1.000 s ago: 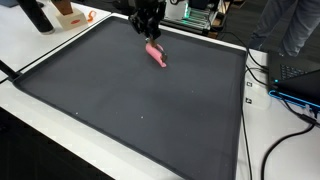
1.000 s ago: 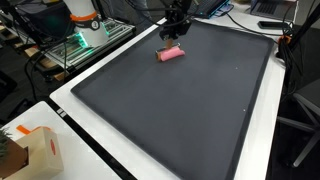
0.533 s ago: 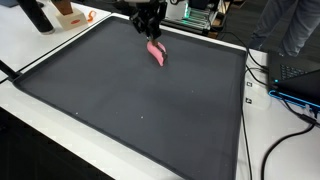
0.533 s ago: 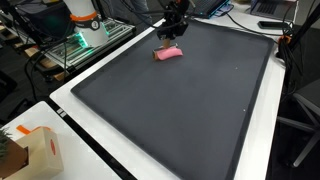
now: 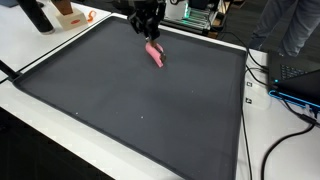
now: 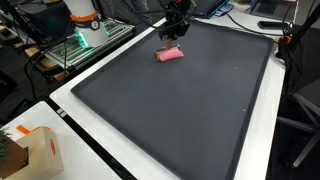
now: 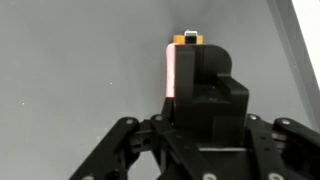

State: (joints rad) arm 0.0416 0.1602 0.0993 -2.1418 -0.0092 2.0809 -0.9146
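Gripper [image 5: 149, 40] low over the black mat [image 5: 140, 110] on the desk [image 5: 45, 50], pink object [image 5: 155, 55] in it, lying along one finger in wrist view [image 7: 171, 70], it is clamped

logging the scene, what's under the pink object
The dark mat lies under the pink object. In the wrist view the gripper covers part of the object, so what is under that part is hidden.

Above the dark mat [image 5: 140, 115], pink object [image 5: 155, 54] is held by gripper [image 5: 148, 36].
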